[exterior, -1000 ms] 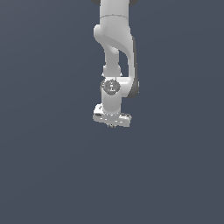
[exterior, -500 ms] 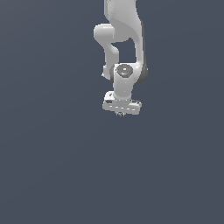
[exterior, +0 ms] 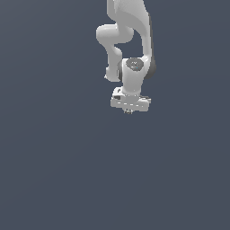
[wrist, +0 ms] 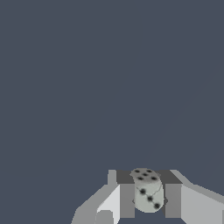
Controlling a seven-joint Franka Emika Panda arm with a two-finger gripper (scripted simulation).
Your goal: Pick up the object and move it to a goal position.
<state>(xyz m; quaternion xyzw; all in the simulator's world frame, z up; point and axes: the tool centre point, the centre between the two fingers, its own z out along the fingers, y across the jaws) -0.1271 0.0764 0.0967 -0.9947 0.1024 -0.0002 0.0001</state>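
The white arm comes down from the top edge of the exterior view, a little toward that view's right of centre, bends at a rounded elbow and ends in a wide hand block. Below that block the gripper shows only as a small dark nub, too small there to read how its jaws stand.

The wrist view settles it. Two grey fingers stand close on either side of the object, a pale, rounded die with black pips on its upper face and on the face turned to the camera. Each pad presses flat against a side of the die, so the claw is clamped on it, with no gap visible between pad and die.

In the exterior view the die appears only as a pale speck at the fingertips, barely separable from them.

Behind everything lies a plain dark blue-grey surface, uniform in both views. It carries no edge or corner to place the die by, and whether the die touches it or hangs above it cannot be told.
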